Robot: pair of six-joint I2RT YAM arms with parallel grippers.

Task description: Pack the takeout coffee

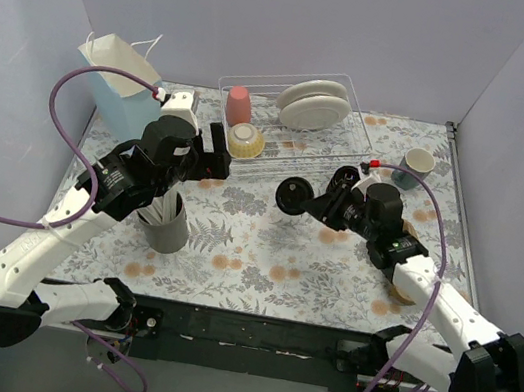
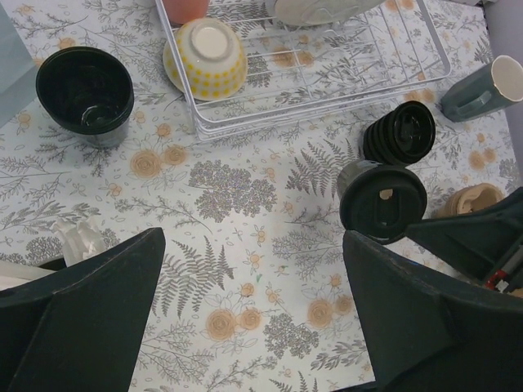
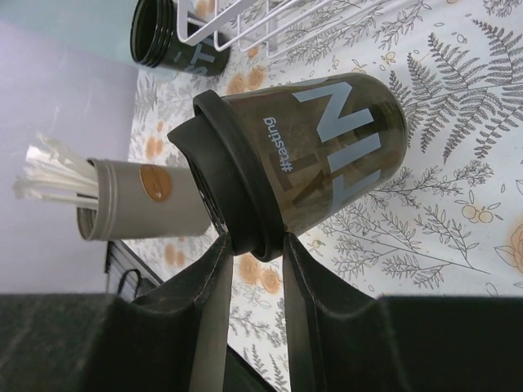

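- The right gripper (image 3: 255,245) is clenched on the lid rim of a lidded black cup (image 3: 327,155), one finger on either side of the rim.
- That cup lies on its side in the grip, in front of the dish rack (image 1: 354,136), about level with the rack's middle. Pale lettering shows on its wall.
- The left gripper (image 2: 253,245) is released, its fingers spread wide with nothing between them, over bare table (image 2: 237,188) just in front of the rack's left end.
- A second black cup (image 2: 84,90) stands upright with no lid, just left of the rack's front left corner.
- A black ribbed stack (image 2: 399,132) lies just in front of the rack's right end; I cannot tell whether it is lids or cups.
- A blue-grey mug (image 1: 415,165) stands just right of the rack.
- A white-and-blue paper bag (image 1: 121,75) stands upright to the left of the rack.
- A grey utensil cup (image 1: 167,227) with white sticks in it stands well in front of the rack's left end.
- Inside the rack are a yellow bowl (image 2: 206,57), a pink cup (image 1: 238,106) and pale plates (image 1: 311,103).
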